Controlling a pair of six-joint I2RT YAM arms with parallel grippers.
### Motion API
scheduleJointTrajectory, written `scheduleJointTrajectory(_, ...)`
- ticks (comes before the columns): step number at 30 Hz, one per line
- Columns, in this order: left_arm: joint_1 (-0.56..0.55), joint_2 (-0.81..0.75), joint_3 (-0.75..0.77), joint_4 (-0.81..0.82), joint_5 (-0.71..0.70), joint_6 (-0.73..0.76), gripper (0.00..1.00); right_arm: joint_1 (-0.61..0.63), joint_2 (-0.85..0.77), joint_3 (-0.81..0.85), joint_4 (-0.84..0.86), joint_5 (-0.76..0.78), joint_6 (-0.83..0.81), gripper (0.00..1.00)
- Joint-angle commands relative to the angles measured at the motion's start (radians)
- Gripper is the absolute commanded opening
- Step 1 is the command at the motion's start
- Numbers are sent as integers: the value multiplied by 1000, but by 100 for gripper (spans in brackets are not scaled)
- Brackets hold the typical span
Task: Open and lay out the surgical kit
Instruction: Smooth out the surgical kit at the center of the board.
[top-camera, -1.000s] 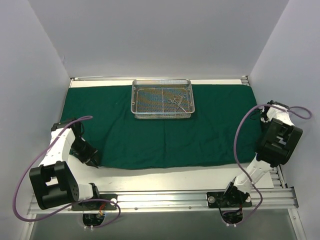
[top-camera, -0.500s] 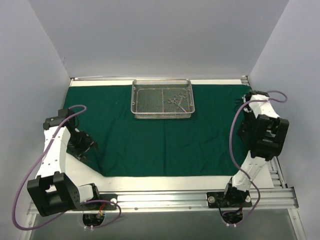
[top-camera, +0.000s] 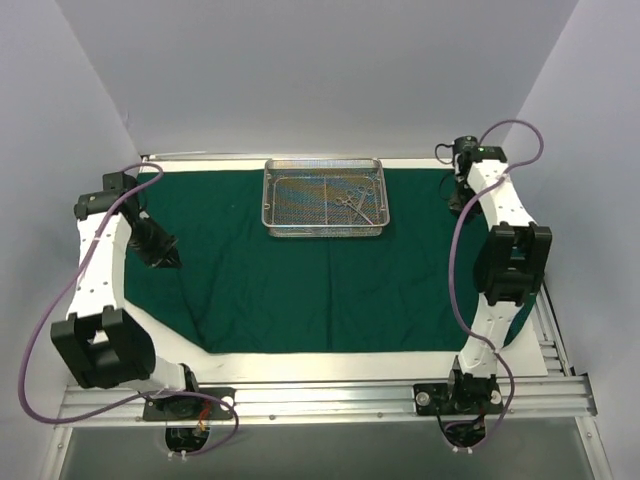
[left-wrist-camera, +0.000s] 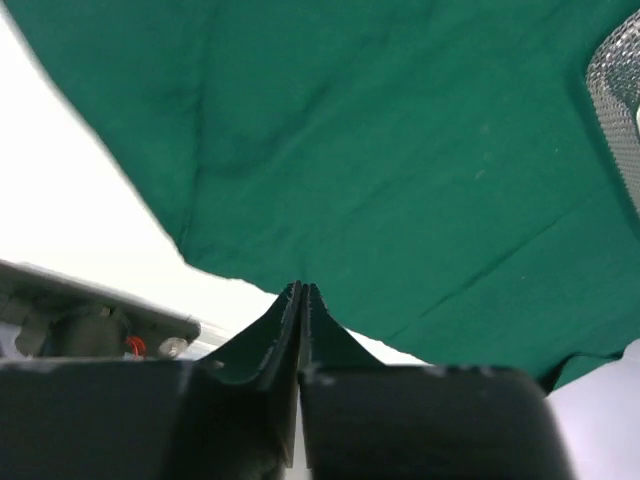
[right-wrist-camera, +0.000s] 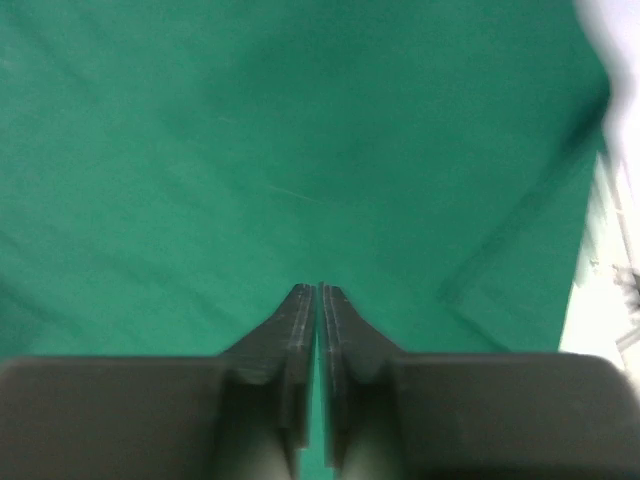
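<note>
Lying spread open, the dark green drape (top-camera: 330, 285) carries the mesh tray (top-camera: 320, 230).

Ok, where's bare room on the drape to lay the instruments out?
Widest open stretch: the green cloth on the near side of the mesh tray, between the left gripper and right gripper. The cloth left of the tray is bare. Tighter: right of the tray, by the right gripper. The instruments crowd the tray's right part.
</note>
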Motion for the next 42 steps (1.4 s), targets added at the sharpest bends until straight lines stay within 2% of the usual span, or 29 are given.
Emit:
scheduleJointTrajectory(1, -20, 89, 64, 118, 81, 44, 3, 31, 47, -26, 152, -83, 15, 0)
scheduleJointTrajectory(5, -44, 228, 148, 181, 84, 105, 2, 21, 84, -55, 276, -236, -22, 0)
scheduleJointTrajectory(9, -44, 350, 199, 249, 64, 101, 2, 12, 116, -96, 353, -333, -22, 0)
scheduleJointTrajectory(14, -44, 589, 266, 253, 55, 76, 2, 2, 153, -158, 433, -375, -48, 0)
scheduleJointTrajectory(19, -14, 716, 289, 296, 43, 26, 2, 4, 215, -178, 465, -372, -65, 0)
scheduleJointTrajectory(25, 23, 825, 358, 269, 29, -20, 2, 1, 325, -95, 447, -382, -69, 0)
scheduleJointTrajectory(31, 65, 989, 582, 167, 54, -23, 2, -24, 469, 95, 363, -392, -81, 0)
scheduleJointTrajectory(33, 68, 1020, 660, 131, 60, -22, 2, -34, 514, 168, 302, -396, -92, 0)
scheduleJointTrajectory(36, 72, 1048, 702, 117, 66, -19, 2, -48, 494, 154, 312, -404, -85, 0)
scheduleJointTrajectory(40, 72, 1036, 653, 123, 72, -11, 2, -54, 439, 47, 309, -387, -74, 0)
scheduleJointTrajectory(42, 72, 1011, 577, 135, 77, -3, 2, -61, 390, -4, 332, -396, -68, 0)
